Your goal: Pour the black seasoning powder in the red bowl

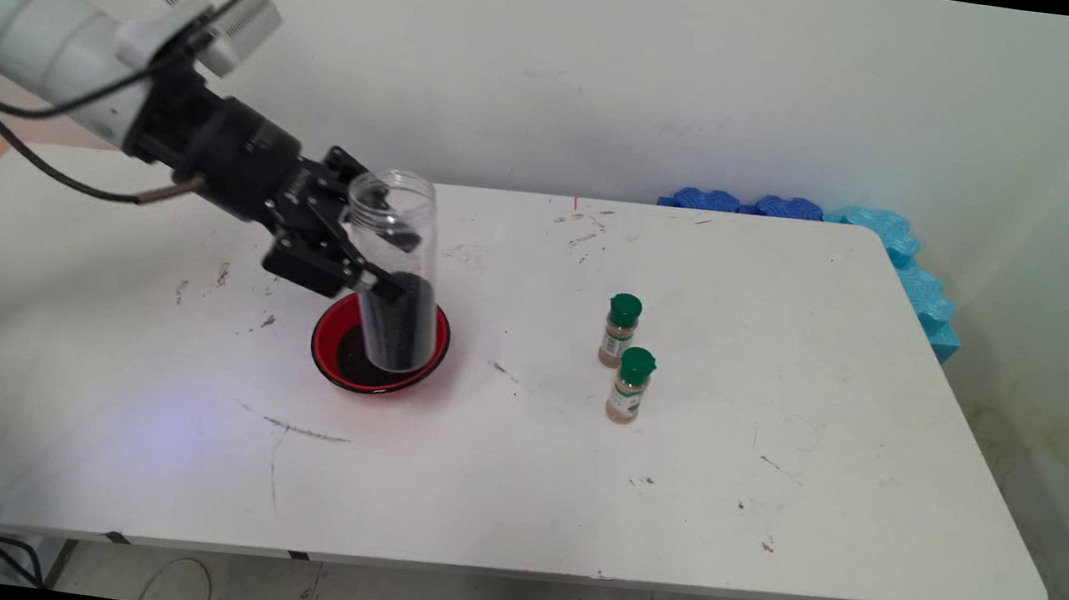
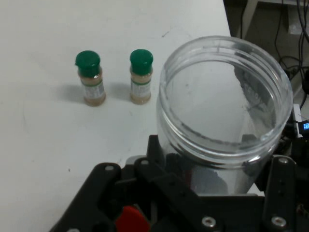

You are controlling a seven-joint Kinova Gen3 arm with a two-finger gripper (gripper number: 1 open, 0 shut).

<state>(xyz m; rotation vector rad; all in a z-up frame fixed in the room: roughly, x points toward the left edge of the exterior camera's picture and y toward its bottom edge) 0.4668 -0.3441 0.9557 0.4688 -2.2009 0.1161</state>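
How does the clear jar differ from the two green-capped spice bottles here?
The clear jar is open-topped; each spice bottle wears a green cap. The jar holds dark contents, the bottles tan powder. The jar is far larger. The gripper grips the jar over the red bowl; the bottles stand untouched on the white table. All are see-through containers.

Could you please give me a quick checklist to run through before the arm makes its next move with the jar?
1. Gripper shut on the clear jar: ok.
2. Jar mouth open, no lid: ok.
3. Jar base over the red bowl: ok; touching it: cannot tell.
4. Dark contents sit in the jar's lower part: ok.
5. Two green-capped spice bottles upright, apart from the bowl: ok.
6. Firmness of the jaws' hold: cannot tell.
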